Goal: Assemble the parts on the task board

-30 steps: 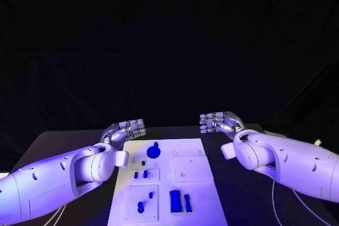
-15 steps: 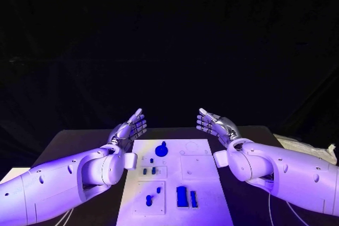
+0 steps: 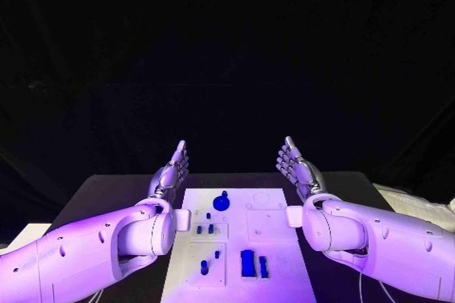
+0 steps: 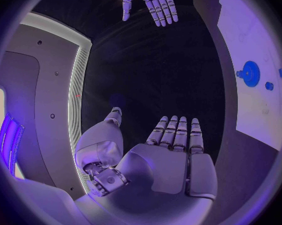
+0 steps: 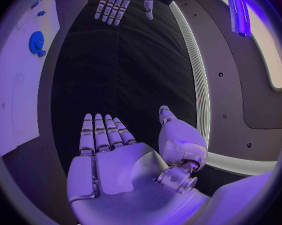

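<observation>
The white task board (image 3: 272,254) lies in the middle of the black table. On it sit a round blue gear-like part (image 3: 221,202), small blue pegs (image 3: 204,229), a short blue piece (image 3: 204,267) and two upright blue blocks (image 3: 248,263) near the front. My left hand (image 3: 173,171) is raised above the board's far left corner, fingers straight, holding nothing. My right hand (image 3: 298,166) is raised above the far right corner, palm facing the left hand, also holding nothing. In the left wrist view my left hand (image 4: 172,155) is flat and the round part (image 4: 250,73) shows on the board. The right wrist view shows my right hand (image 5: 106,150) flat.
Bare black table (image 3: 104,191) lies to both sides of the board. A pale crumpled thing (image 3: 417,204) sits at the table's right edge. My two forearms flank the board's near half.
Both hands have risen and uncurled, fingers now pointing up and palms facing each other. The head camera has shifted, so the whole picture moved.
</observation>
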Tool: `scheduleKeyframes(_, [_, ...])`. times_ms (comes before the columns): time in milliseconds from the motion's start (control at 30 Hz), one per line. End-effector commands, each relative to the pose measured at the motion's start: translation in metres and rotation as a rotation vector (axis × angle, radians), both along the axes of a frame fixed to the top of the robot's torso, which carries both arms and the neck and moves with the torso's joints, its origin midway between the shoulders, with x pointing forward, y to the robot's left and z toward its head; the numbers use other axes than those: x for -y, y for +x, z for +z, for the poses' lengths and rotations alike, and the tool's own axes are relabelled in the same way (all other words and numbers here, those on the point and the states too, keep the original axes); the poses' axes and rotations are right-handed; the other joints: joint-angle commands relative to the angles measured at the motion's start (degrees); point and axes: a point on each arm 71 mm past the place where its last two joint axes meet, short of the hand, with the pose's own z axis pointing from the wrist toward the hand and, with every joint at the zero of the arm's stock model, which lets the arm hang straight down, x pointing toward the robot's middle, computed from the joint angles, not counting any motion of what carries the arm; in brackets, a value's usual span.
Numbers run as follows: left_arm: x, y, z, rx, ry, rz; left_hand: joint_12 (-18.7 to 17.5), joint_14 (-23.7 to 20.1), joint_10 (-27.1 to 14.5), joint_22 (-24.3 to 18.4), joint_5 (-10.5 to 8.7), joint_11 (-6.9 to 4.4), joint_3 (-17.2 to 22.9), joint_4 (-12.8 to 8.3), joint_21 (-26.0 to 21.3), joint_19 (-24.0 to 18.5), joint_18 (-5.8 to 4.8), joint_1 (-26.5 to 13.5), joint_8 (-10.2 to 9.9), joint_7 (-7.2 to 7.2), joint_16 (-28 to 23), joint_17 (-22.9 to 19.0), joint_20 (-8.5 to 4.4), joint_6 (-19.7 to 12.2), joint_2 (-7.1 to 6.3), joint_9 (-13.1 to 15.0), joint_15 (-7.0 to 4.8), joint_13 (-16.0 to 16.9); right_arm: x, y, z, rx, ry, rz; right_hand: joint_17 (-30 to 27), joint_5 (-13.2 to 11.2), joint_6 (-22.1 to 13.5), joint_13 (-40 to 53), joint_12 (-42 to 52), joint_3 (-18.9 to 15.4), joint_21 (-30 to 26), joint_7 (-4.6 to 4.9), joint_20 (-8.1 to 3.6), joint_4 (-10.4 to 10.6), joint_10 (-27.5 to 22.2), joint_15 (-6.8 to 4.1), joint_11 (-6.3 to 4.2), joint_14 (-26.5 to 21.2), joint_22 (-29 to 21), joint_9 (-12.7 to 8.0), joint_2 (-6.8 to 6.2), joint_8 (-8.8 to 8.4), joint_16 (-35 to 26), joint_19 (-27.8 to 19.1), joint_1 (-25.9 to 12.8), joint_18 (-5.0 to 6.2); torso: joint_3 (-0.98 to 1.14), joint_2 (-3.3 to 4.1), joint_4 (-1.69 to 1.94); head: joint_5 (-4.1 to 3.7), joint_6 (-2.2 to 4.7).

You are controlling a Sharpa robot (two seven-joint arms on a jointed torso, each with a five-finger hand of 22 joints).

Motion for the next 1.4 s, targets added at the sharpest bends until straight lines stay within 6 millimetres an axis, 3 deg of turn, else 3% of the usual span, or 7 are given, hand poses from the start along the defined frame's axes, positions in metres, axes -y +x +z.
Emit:
scheduleKeyframes(33, [0.0000,-0.0002,0.0043,0.051,0.034,0.020,-0.3,-4.7,-5.1,-2.1,-0.38,-0.50,-5.8,-0.1,-0.3,-3.6,-2.17,-6.8,-0.4,-0.34,-0.6,-0.1,-2.62,-4.9,0.06,-0.1,-0.27,-0.1,0.0014,-0.0003,0.0020,0.023,0.001,-0.029,-0.7,-0.7,-4.8,-0.5,-0.4,-2.1,-1.1,-0.49,-0.64,0.0,-5.5,-0.03,-0.17,-5.5,-0.5,-0.1,0.01,-0.41,-0.4,-5.1,-6.7,-2.11,0.01,-0.05,0.02,-0.01,0.00])
scheduleKeyframes(67, [0.0000,-0.0002,0.0043,0.051,0.034,0.020,-0.3,-5.3,-5.7,-2.3,-0.38,-0.50,-5.8,-0.1,-0.3,-3.9,-2.17,-7.5,-0.4,-0.34,-0.6,-0.1,-2.62,-5.4,0.06,-0.1,-0.27,-0.1,0.0014,-0.0003,0.0020,0.023,0.001,-0.029,-0.7,-0.7,-5.4,-0.5,-0.4,-6.2,-1.1,-0.49,-0.64,0.0,-6.1,-0.03,-0.17,-6.2,-0.5,-0.1,0.01,-0.41,-0.4,-5.7,-7.4,-2.11,0.01,-0.05,0.02,-0.01,0.00])
scheduleKeyframes(667, [0.0000,-0.0002,0.0043,0.051,0.034,0.020,-0.3,-10.1,-11.0,-6.6,-0.38,-0.50,-5.8,-0.1,-0.3,-11.2,-2.17,-14.7,-0.4,-0.34,-0.6,-0.1,-2.62,-10.5,0.06,-0.1,-0.27,-0.1,0.0014,-0.0003,0.0020,0.023,0.001,-0.029,-0.7,-0.7,-10.6,-0.5,-0.4,-6.2,-1.1,-0.49,-0.64,0.0,-12.0,-0.03,-0.17,-12.2,-0.5,-0.1,0.01,-0.41,-0.4,-11.3,-14.6,-2.11,0.01,-0.05,0.02,-0.01,0.00])
scheduleKeyframes(767, [0.0000,-0.0002,0.0043,0.051,0.034,0.020,-0.3,-10.6,-11.6,-6.6,-0.38,-0.50,-5.8,-0.1,-0.3,-11.2,-2.17,-15.4,-0.4,-0.34,-0.6,-0.1,-2.62,-11.0,0.06,-0.1,-0.27,-0.1,0.0014,-0.0003,0.0020,0.023,0.001,-0.029,-0.7,-0.7,-15.2,-0.5,-0.4,-6.2,-1.1,-0.49,-0.64,0.0,-17.2,-0.03,-0.17,-17.4,-0.5,-0.1,0.01,-0.41,-0.4,-16.2,-21.0,-2.11,0.01,-0.05,0.02,-0.01,0.00])
scheduleKeyframes(867, [0.0000,-0.0002,0.0043,0.051,0.034,0.020,-0.3,-14.8,-16.1,-6.6,-0.38,-0.50,-5.8,-0.1,-0.3,-11.2,-2.17,-16.0,-0.4,-0.34,-0.6,-0.1,-2.62,-15.4,0.06,-0.1,-0.27,-0.1,0.0014,-0.0003,0.0020,0.023,0.001,-0.029,-0.7,-0.7,-15.2,-0.5,-0.4,-6.2,-1.1,-0.49,-0.64,0.0,-17.2,-0.03,-0.17,-17.4,-0.5,-0.1,0.01,-0.41,-0.4,-16.2,-21.0,-2.11,0.01,-0.05,0.02,-0.01,0.00])
scheduleKeyframes(1000, [0.0000,-0.0002,0.0043,0.051,0.034,0.020,-0.3,-14.8,-16.1,-6.6,-0.38,-0.50,-5.8,-0.1,-0.3,-11.2,-2.17,-21.3,-0.4,-0.34,-0.6,-0.1,-2.62,-15.4,0.06,-0.1,-0.27,-0.1,0.0014,-0.0003,0.0020,0.023,0.001,-0.029,-0.7,-0.7,-15.2,-0.5,-0.4,-6.2,-1.1,-0.49,-0.64,0.0,-17.2,-0.03,-0.17,-17.4,-0.5,-0.1,0.01,-0.41,-0.4,-16.2,-21.0,-2.11,0.01,-0.05,0.02,-0.01,0.00])
scheduleKeyframes(1400, [0.0000,-0.0002,0.0043,0.051,0.034,0.020,-0.3,-14.8,-16.1,-6.6,-0.38,-0.50,-5.8,-0.1,-0.3,-11.2,-2.17,-21.3,-0.4,-0.34,-0.6,-0.1,-2.62,-15.4,0.06,-0.1,-0.27,-0.1,0.0014,-0.0003,0.0020,0.023,0.001,-0.029,-0.7,-0.7,-15.2,-0.5,-0.4,-6.2,-1.1,-0.49,-0.64,0.0,-17.2,-0.03,-0.17,-17.4,-0.5,-0.1,0.01,-0.41,-0.4,-16.2,-21.0,-2.11,0.01,-0.05,0.02,-0.01,0.00])
